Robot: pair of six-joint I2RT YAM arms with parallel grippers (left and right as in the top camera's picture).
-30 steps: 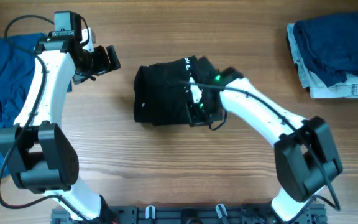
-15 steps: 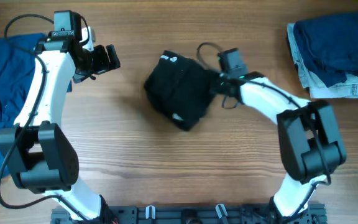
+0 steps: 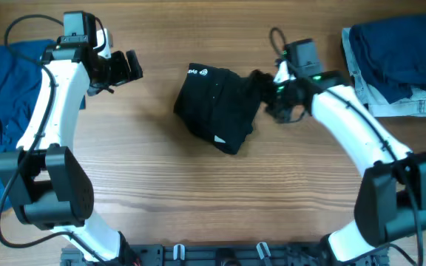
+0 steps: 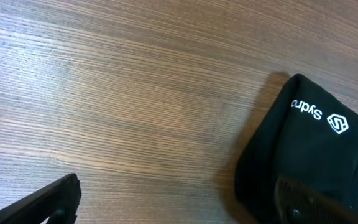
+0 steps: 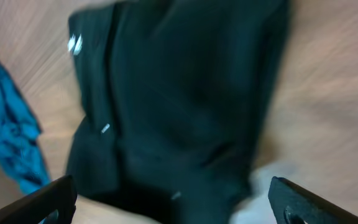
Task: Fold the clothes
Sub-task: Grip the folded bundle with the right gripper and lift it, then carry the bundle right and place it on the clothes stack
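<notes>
The clothes include a black top (image 3: pixel 217 107) with small white lettering, lying folded into a compact bundle at mid-table. It also shows in the left wrist view as black top (image 4: pixel 316 137) and, blurred, in the right wrist view as black top (image 5: pixel 179 106). My right gripper (image 3: pixel 272 97) stands open at the bundle's right edge; its jaws are wide apart and grip nothing (image 5: pixel 179 208). My left gripper (image 3: pixel 128 66) hovers open, to the left of the top, over bare wood (image 4: pixel 179 208). A bright blue garment (image 3: pixel 2 111) lies crumpled at the far left.
A pile of dark blue and pale denim clothing (image 3: pixel 394 63) sits at the back right corner. The blue garment (image 5: pixel 8 130) appears beyond the black top in the right wrist view. The table is wood-grain (image 3: pixel 198 192).
The right gripper opened and let go of the black top, then drew back up and to the right. The top was turned. The left arm stayed still.
</notes>
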